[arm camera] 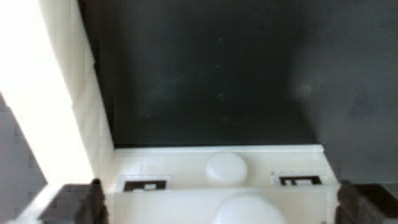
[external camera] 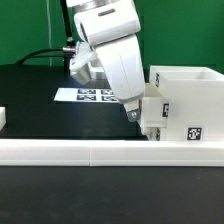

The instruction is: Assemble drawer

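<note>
Hanging low over the black table, the gripper (external camera: 131, 110) is set beside the casing (external camera: 185, 100); its fingers (arm camera: 75, 200) are spread, nothing grasped. A knobbed tray (arm camera: 222, 168) is seen beneath, likely lined up for insertion.

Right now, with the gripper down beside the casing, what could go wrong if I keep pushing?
1. In the wrist view the tray lies between the fingers, knob centred, but contact isn't visible; it may slip or skew.
2. In the exterior view the gripper sits close against the casing; further travel could shove it.
3. The rail lies just in front and could be bumped.
</note>
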You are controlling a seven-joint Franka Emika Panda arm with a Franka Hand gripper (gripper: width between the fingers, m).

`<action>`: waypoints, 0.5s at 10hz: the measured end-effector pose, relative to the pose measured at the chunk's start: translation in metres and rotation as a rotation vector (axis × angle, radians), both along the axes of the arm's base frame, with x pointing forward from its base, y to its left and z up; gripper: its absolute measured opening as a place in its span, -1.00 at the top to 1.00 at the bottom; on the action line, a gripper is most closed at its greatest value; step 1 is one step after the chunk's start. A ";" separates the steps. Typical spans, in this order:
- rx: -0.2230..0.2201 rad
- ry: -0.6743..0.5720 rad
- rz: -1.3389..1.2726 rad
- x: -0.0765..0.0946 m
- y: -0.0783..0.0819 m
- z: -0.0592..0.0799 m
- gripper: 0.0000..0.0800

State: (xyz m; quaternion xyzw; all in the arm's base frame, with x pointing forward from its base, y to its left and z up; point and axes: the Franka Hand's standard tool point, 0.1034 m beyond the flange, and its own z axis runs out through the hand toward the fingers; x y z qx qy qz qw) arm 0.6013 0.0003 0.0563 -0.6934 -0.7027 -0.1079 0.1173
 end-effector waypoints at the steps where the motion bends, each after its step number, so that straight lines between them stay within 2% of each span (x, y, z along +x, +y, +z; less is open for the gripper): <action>1: 0.000 0.001 -0.002 0.000 -0.001 0.000 -0.62; 3: -0.001 -0.012 0.000 0.001 0.001 -0.001 -0.62; 5: 0.003 -0.047 0.014 0.001 0.020 -0.001 -0.62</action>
